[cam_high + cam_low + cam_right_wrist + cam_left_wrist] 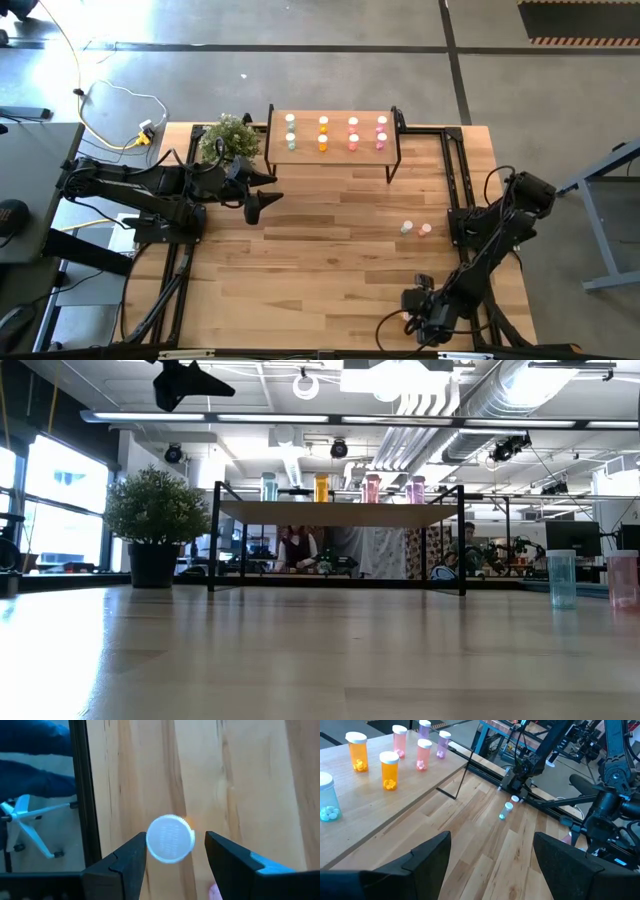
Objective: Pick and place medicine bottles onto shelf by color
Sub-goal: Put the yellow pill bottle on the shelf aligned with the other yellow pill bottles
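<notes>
Hovering at the table's near right corner, the right gripper (412, 318) pointed down over a white-capped bottle (170, 839). In the right wrist view the cap sat between the two fingers (125, 860), which stood parted with a sliver of gap on each side; whether they touched the bottle could not be told. An orange glow showed at the cap's edge, so the body looked orange.

The left gripper (255, 205) hung above the table's left half, near the shelf's (335, 158) front left corner, its fingers (427, 857) spread wide with nothing between them.

On the shelf stood eight bottles in two rows of four: a pale green pair (290, 131) at the left, then an orange pair (323, 134), a red-pink pair (352, 134) and a pink pair (381, 133) at the right. In the low view their tops showed above the board on its black legs (214, 536).

Two more bottles stood side by side on the table right of centre, well apart from the shelf: a pale green one (407, 229) and a pink one (425, 230) just beside it.

A potted plant (229, 136) stood just left of the shelf. People (296, 548) showed in the room behind the table.
</notes>
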